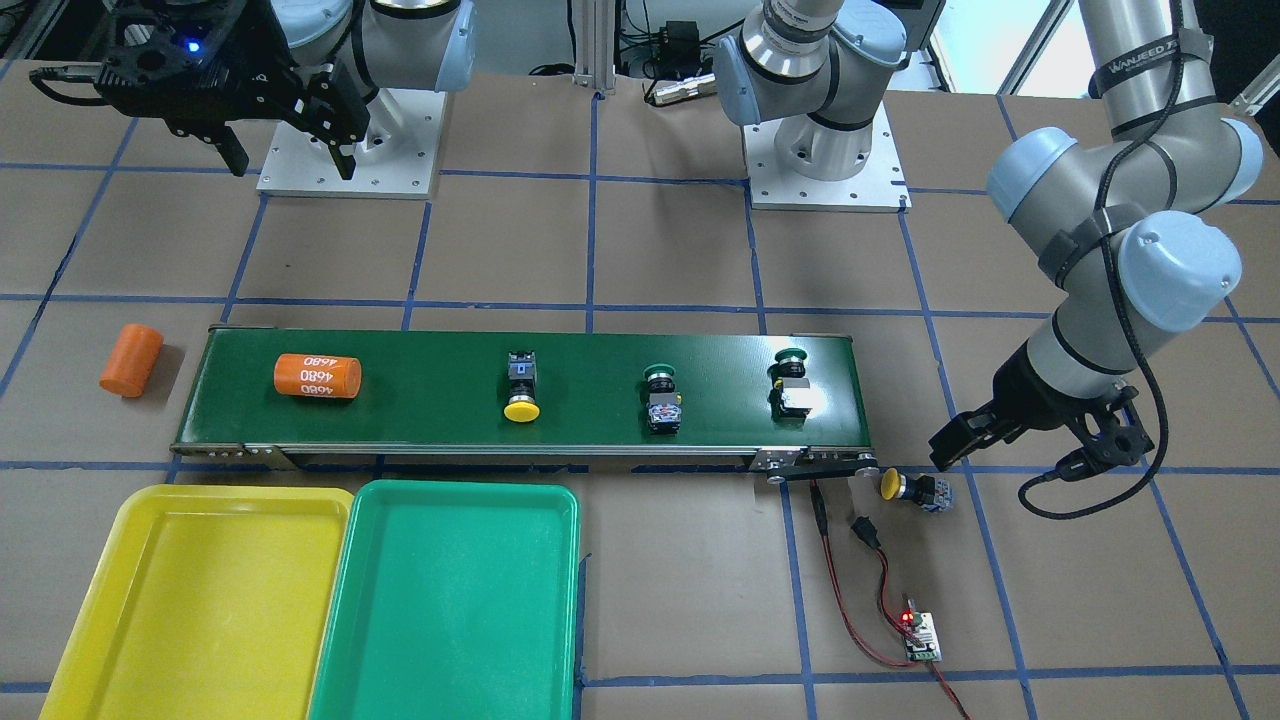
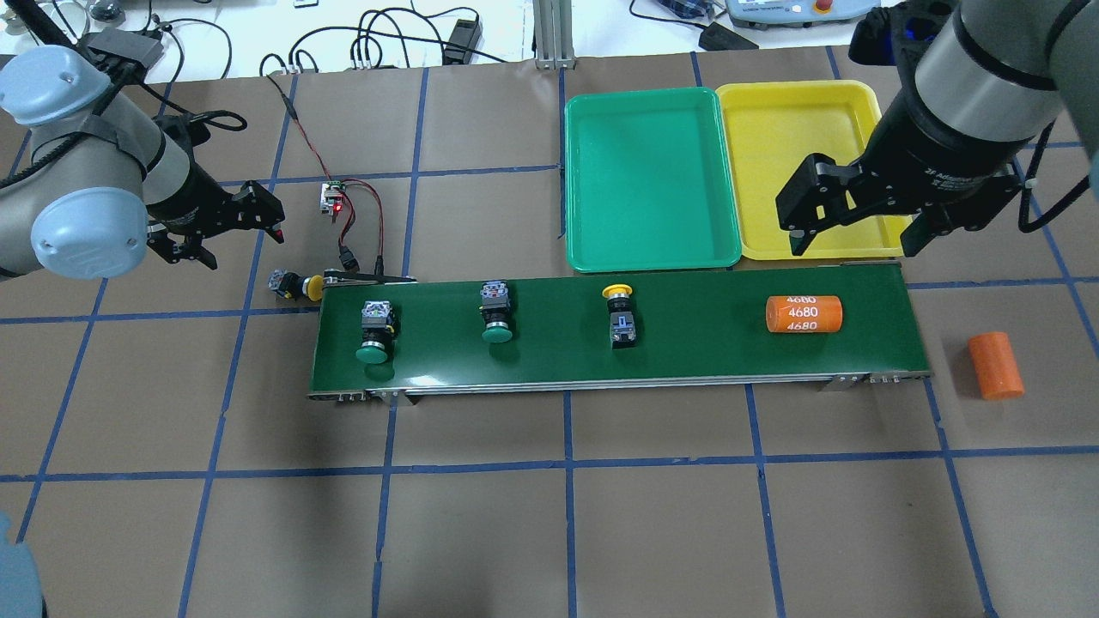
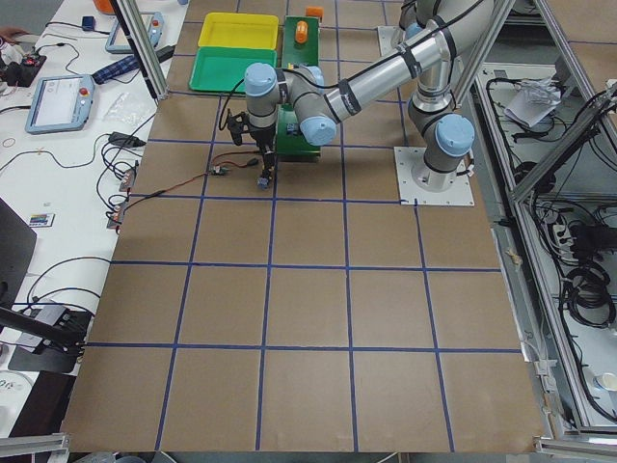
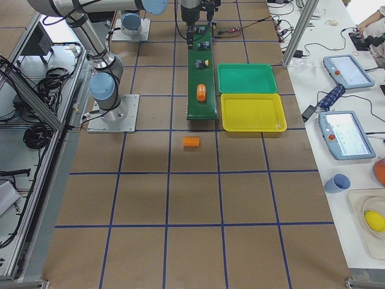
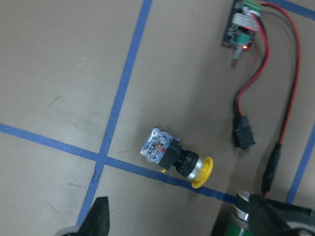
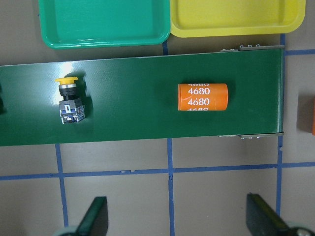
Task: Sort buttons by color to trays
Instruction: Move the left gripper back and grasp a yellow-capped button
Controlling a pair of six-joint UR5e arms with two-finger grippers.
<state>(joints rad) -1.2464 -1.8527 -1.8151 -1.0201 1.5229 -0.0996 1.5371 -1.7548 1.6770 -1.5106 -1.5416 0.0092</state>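
Left gripper (image 5: pixel 177 206): fingers spread, hovered over yellow-capped black push-button switch (image 5: pixel 177 157) lying on brown table (image 5: pixel 59 73) just off belt end. Right gripper (image 6: pixel 175 206): spread, high near dark-green conveyor belt (image 6: pixel 147 118). Belt carried green-capped button (image 2: pixel 375 330), second green-capped button (image 2: pixel 495 313), second yellow-capped button (image 2: pixel 620 316), orange cylinder (image 2: pixel 804 314). Green plastic tray (image 2: pixel 650 184), yellow plastic tray (image 2: pixel 773 146) adjoined beside belt.

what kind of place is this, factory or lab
Probably a robotics lab test cell rather than a factory floor: robot arms bolted to a brown table marked with a blue tape grid, a short conveyor belt, and control tablets alongside.
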